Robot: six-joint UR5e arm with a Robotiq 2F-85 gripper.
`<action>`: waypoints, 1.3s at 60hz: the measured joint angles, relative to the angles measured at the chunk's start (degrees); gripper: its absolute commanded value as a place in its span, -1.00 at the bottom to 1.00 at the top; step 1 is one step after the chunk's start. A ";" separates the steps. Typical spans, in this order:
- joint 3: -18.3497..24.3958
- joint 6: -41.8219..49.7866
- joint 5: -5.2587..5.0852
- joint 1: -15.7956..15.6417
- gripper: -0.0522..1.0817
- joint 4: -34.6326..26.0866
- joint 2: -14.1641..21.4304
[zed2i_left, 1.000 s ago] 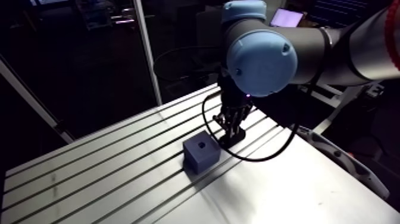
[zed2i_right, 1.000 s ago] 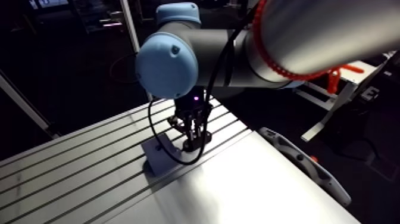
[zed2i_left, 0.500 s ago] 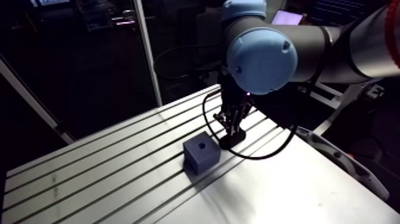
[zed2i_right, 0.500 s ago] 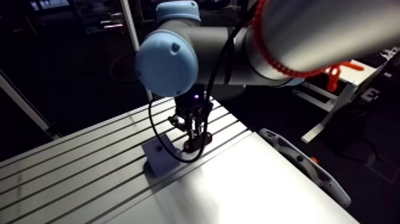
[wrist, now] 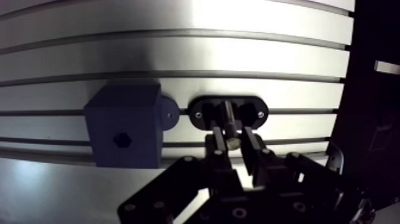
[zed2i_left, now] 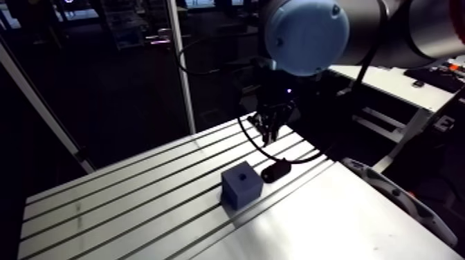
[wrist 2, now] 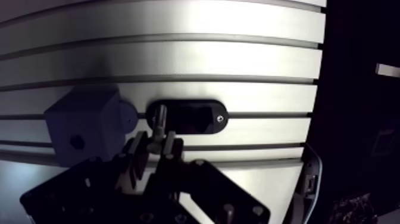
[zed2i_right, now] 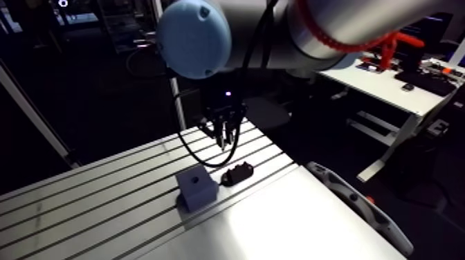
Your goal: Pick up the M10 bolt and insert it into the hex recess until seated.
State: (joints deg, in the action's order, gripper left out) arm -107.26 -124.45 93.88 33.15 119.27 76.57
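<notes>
My gripper (wrist: pixel 231 141) is shut on the M10 bolt (wrist: pixel 228 121), a thin metal shaft that sticks out beyond the fingertips. It hangs above the black oval holder (wrist: pixel 254 112) on the table. Beside that holder stands the dark blue block (wrist: pixel 123 132), whose small hex recess (wrist: pixel 122 140) faces the wrist camera. In the arm view the gripper (zed2i_left: pixel 271 126) is well above the holder (zed2i_left: pixel 275 170) and the block (zed2i_left: pixel 241 184).
The slotted aluminium table (wrist: pixel 238 59) runs under everything, its grooves parallel to the row of block and holder. Its far edge (zed2i_left: pixel 228 124) and right edge (wrist: pixel 348 89) drop off into the dark.
The gripper has risen from the black holder, taking the bolt up with it. The arm camera has shifted too; block and holder stay in place.
</notes>
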 measured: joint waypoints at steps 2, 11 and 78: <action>0.70 0.09 -0.03 -0.24 0.96 -0.97 0.26; 4.50 0.81 -0.06 -1.65 0.95 -6.46 1.45; 18.10 -15.47 9.46 -14.30 0.94 -34.36 1.64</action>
State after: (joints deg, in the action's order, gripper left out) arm -89.16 -139.92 103.33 18.85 84.91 78.21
